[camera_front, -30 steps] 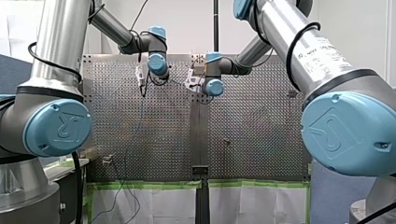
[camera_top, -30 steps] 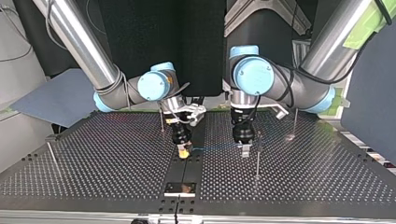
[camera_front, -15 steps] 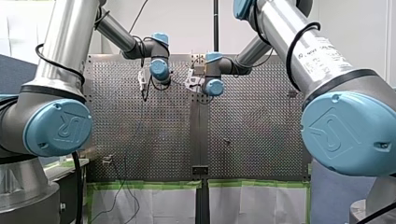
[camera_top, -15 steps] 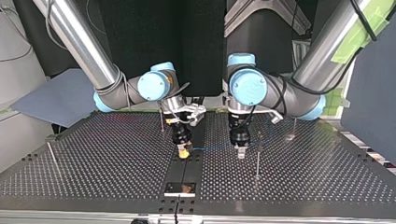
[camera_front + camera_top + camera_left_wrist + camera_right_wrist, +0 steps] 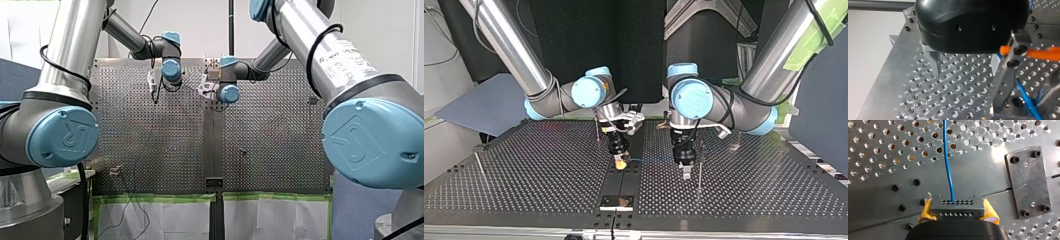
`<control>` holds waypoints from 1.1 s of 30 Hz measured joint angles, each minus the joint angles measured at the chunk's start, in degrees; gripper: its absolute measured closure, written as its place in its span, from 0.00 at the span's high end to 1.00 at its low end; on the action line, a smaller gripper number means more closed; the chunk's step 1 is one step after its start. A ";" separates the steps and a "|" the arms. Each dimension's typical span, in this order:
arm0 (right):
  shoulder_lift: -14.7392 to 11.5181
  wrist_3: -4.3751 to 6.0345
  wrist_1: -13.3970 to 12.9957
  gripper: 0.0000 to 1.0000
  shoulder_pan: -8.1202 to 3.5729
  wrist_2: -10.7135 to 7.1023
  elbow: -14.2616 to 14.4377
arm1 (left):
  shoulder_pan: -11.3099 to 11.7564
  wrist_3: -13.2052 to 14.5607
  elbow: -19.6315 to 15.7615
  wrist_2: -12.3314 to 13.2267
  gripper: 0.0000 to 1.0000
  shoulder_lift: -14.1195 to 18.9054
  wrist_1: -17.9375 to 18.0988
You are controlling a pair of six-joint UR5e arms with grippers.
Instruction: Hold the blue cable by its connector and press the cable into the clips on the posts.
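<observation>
Well, we stand over the perforated table (image 5: pixel 524 170), with both arms reaching to its middle in the top view. Our right gripper (image 5: pixel 956 210) is clamped on the dark connector (image 5: pixel 956 205). Its yellow pads (image 5: pixel 926 211) press on the connector's two ends, just above the table and near a bolted metal plate (image 5: pixel 1029 182). Our left gripper (image 5: pixel 685 171) hangs just beside a thin post (image 5: pixel 699 172). In its wrist view one metal finger (image 5: pixel 934 62) stands well off the body's middle, so the fingers are apart, with bare table between them. An orange piece (image 5: pixel 1038 54) sits at the post's clip (image 5: pixel 1018 50). The blue cable (image 5: pixel 948 157) leaves the connector, runs across toward the left gripper and passes beside the post.
</observation>
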 joint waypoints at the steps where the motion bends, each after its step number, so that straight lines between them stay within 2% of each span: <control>1: 0.00 0.02 0.02 0.00 0.00 -0.01 0.00 | 0.00 0.00 0.00 0.00 1.00 0.00 0.03; 12: 0.03 0.05 0.14 0.00 0.01 -0.02 -0.01 | 0.03 0.70 0.02 -0.20 1.00 0.02 1.99; 13: 0.03 0.05 0.14 0.00 0.01 -0.02 0.00 | 0.02 0.93 0.02 -0.26 0.97 0.02 2.21; 14: 0.03 0.05 0.14 0.00 0.01 -0.02 -0.01 | 0.00 1.20 0.02 -0.40 0.83 0.02 2.39; 15: 0.04 0.05 0.15 0.00 0.01 -0.02 -0.02 | -0.04 1.61 0.02 -0.68 0.83 0.02 2.59; 17: 0.04 0.05 0.15 0.00 0.00 -0.02 -0.01 | -0.10 2.24 0.02 -1.30 0.64 0.02 2.82; 18: 0.04 0.05 0.15 0.00 0.00 -0.02 -0.01 | -0.16 2.63 0.01 -1.76 0.64 0.02 2.91; 20: 0.05 0.05 0.15 0.00 0.00 -0.02 -0.01 | -0.28 3.18 0.01 -2.40 0.51 0.02 3.01; 21: 0.05 0.06 0.15 0.00 0.00 -0.02 -0.01 | -0.34 3.51 0.01 -2.78 0.51 0.02 3.06; 22: 0.05 0.05 0.15 0.00 0.00 -0.02 -0.01 | -0.41 3.74 0.02 -3.04 0.25 0.02 3.10; 23: 0.05 0.05 0.15 0.00 0.00 -0.02 -0.01 | -0.48 3.94 0.01 -3.26 0.18 0.02 3.16; 24: 0.05 0.05 0.15 0.00 0.00 -0.02 -0.01 | -0.58 4.14 0.02 -3.49 0.18 0.02 3.25; 26: 0.05 0.05 0.15 0.00 0.00 -0.02 -0.01 | -0.70 4.34 0.02 -3.69 0.00 0.02 3.31; 33: 0.05 0.05 0.22 0.00 0.00 -0.02 0.00 | -1.24 4.42 0.02 -3.80 0.00 0.02 3.35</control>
